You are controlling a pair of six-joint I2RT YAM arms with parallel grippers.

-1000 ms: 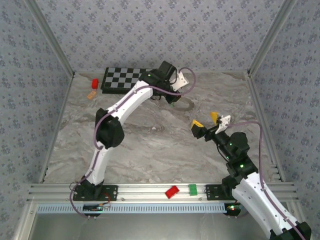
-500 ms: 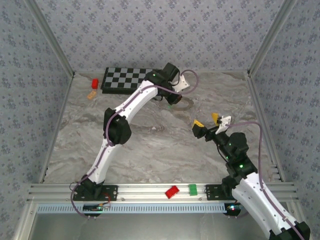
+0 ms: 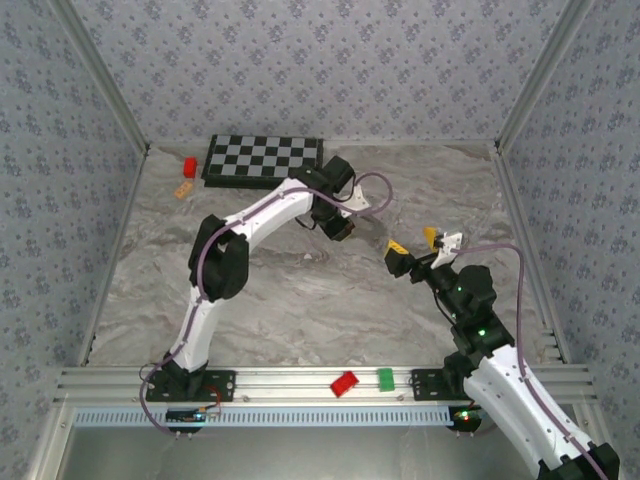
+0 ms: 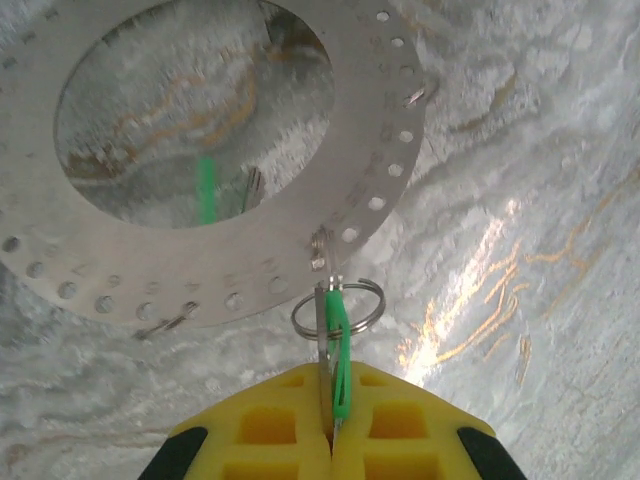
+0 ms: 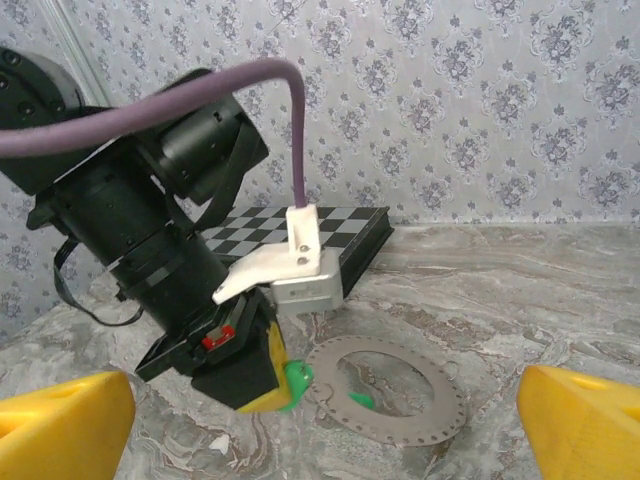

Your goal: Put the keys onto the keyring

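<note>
Beside keyring (image 4: 355,140), key (image 4: 340,345) edge-on, apparently pointing ringward

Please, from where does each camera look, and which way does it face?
Top external: above and behind the bases, looking down on the table; both arms, the left gripper and the right gripper show.
Left wrist: looks down on the keyring; its shut yellow fingers pinch a key.
Right wrist: low, facing the back wall; its open fingers frame the left gripper.
Shared: both wrist views show keyring and key.
</note>
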